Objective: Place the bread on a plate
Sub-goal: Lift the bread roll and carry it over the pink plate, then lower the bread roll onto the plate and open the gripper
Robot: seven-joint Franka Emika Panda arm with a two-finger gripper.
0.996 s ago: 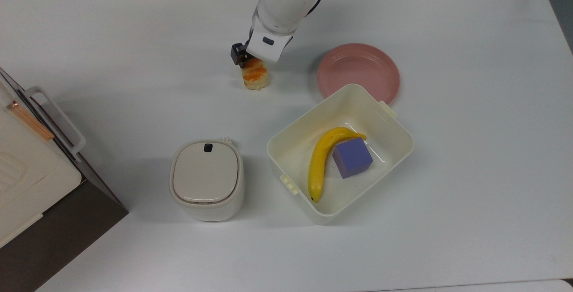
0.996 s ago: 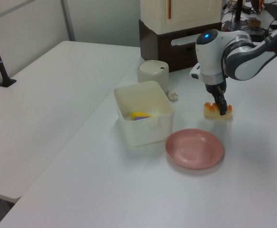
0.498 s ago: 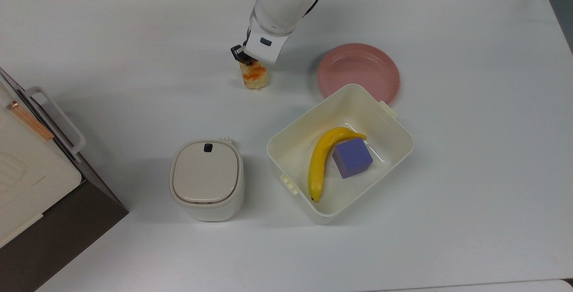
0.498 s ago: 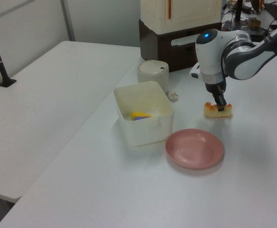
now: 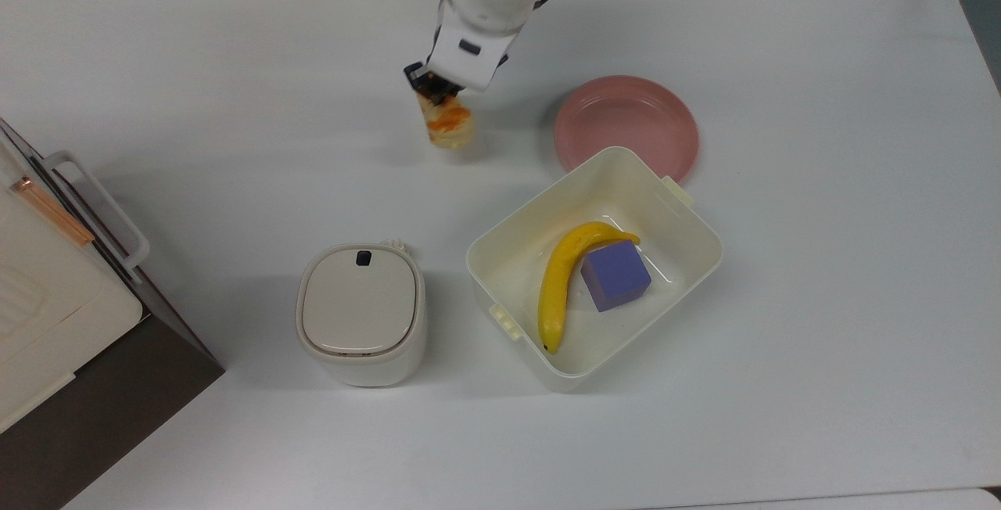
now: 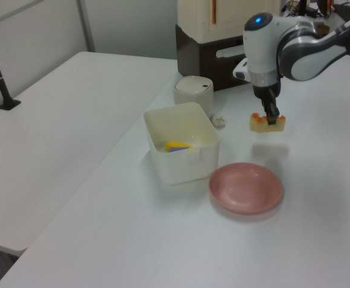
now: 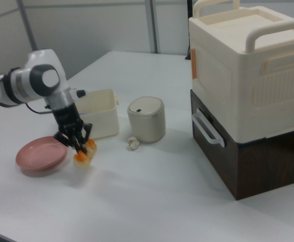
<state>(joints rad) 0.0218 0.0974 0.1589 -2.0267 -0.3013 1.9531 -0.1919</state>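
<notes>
pincer: pincer [image 5: 435, 92] [image 6: 272, 117] [image 7: 78, 143] clamped on the bread, fingers pointing down, white arm above it
bread: bread [image 5: 449, 123] [image 6: 266, 123] [image 7: 83, 156] held off the tabletop, its shadow on the surface under it in the left view; small oblong roll, pale tan sides, orange-brown glazed top
plate: plate [image 5: 626, 127] [image 6: 245, 188] [image 7: 40, 156] round, shallow, pink, raised rim, nothing on it; well apart from the bread, on the top view's right of it
tub: tub [image 5: 508, 240] [image 6: 185, 163] [image 7: 102, 122] cream rectangular plastic, smooth, open top; one corner just beside the plate and overlapping its rim in the top view
in tub: banana [image 5: 562, 278] long, yellow, curved; purple cube [image 5: 615, 274] touching the banana's inner curve
path bread to plate: bare tabletop between them in the top view; the tub lies below that line, toward the top view's bottom
lidded bin: lidded bin [image 5: 360, 324] [image 6: 193, 92] [image 7: 145, 118] cream, rounded-square, flat lid with a small dark button; beside the tub, away from the plate
scrap: scrap [image 6: 220, 120] [image 7: 132, 143] small crumpled white bit by the lidded bin's foot
stacked box: stacked box [image 5: 47, 267] [image 7: 252, 96] cream case with handles on a dark brown base, beyond the lidded bin, far from the plate
tabletop: tabletop [image 5: 821, 299] [image 6: 132, 240] [image 7: 152, 196] white, matte, flat
</notes>
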